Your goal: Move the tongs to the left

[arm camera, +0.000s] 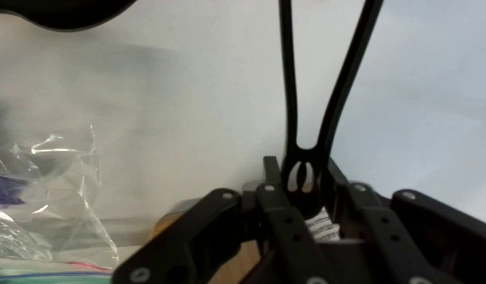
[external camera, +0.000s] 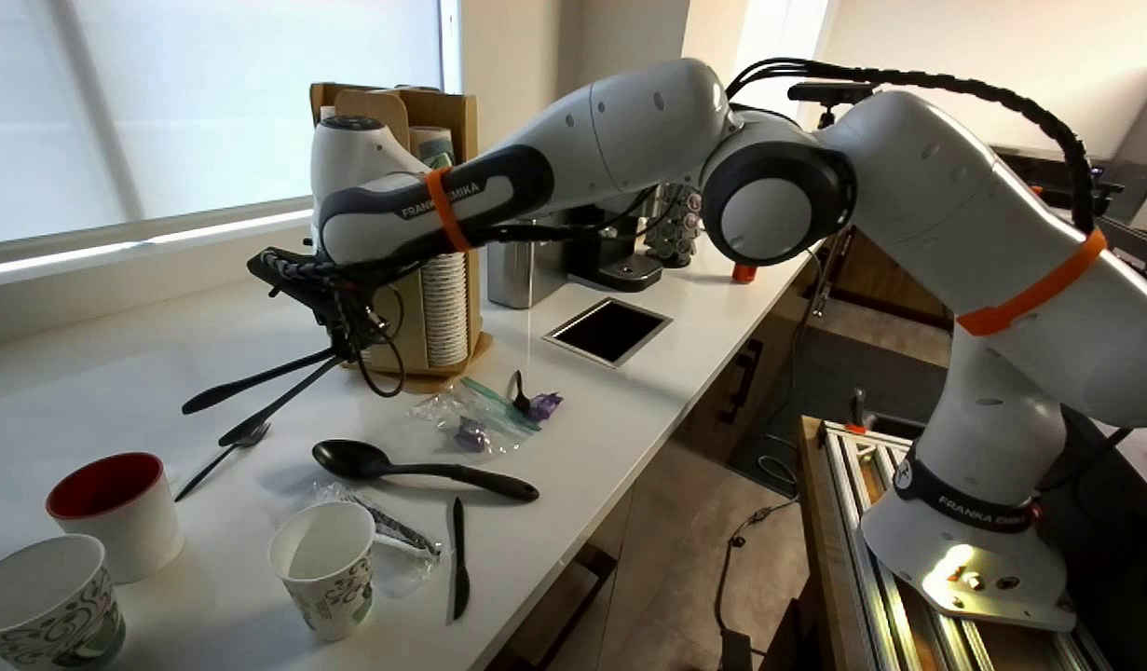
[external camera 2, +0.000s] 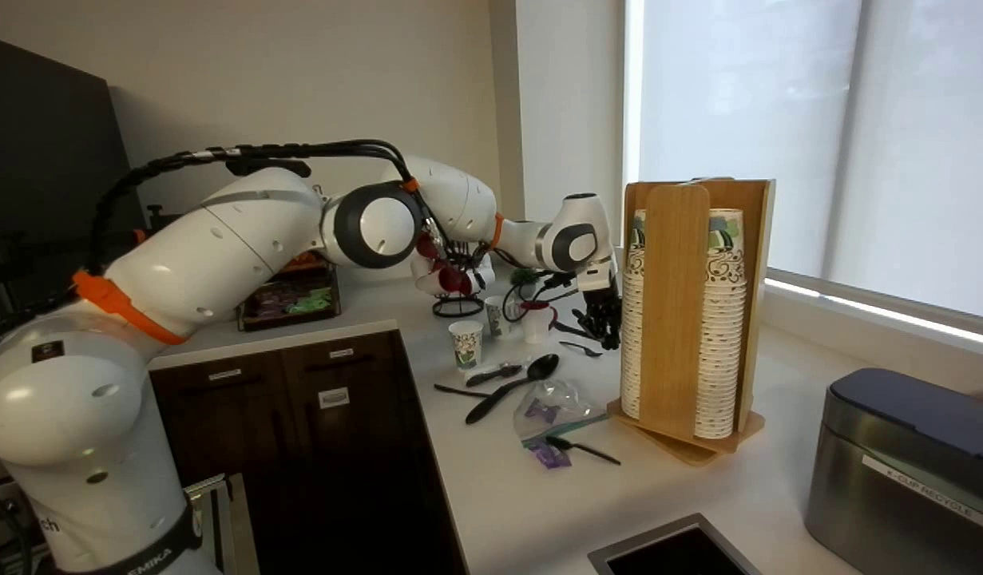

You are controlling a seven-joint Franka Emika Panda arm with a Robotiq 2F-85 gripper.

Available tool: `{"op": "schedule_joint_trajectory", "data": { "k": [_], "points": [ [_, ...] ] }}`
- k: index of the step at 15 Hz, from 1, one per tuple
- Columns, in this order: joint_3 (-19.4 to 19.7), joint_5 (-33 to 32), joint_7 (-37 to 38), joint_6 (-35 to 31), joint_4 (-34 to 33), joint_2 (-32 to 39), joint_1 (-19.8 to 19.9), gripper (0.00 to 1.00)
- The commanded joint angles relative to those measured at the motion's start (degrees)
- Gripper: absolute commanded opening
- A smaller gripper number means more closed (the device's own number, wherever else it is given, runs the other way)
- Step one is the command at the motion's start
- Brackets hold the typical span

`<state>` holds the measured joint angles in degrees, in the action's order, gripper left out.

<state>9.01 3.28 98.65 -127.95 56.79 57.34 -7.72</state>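
Observation:
The black tongs [external camera: 261, 376] are in my gripper [external camera: 347, 347], which grips them at their joined end. The two thin arms spread in a narrow V toward the mug and paper cups and appear raised above the white counter. In the wrist view, the fingers of the gripper [arm camera: 302, 169] stand on either side of the joined end of the tongs [arm camera: 307, 154], and the arms run up out of the picture. In an exterior view, the gripper [external camera 2: 604, 329] is beside the cup rack and the tongs are partly hidden behind it.
A wooden cup rack [external camera 2: 675, 303] stands close to the gripper. On the counter lie a black spoon [external camera: 461, 473], a fork [external camera: 219, 464], a knife [external camera: 459, 559] and a plastic bag [external camera: 443, 410]. A red-lined mug [external camera: 126, 531] and a paper cup [external camera: 326, 582] stand nearby.

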Motion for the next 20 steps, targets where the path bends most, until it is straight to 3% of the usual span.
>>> {"op": "schedule_joint_trajectory", "data": {
  "k": [1, 2, 12, 20],
  "points": [
    [-0.8, -0.9, 0.4, 0.2, -0.4, 0.1, 0.5, 0.29],
    [-0.9, -0.8, 0.6, 1.2, -1.1, 0.8, 0.6, 0.07],
    [0.8, -2.2, 4.0, -0.2, -4.0, 6.4, -0.7, 0.07],
    [2.1, -2.1, 11.2, 0.9, -5.9, 7.8, -0.5, 0.07]
  ]
}}
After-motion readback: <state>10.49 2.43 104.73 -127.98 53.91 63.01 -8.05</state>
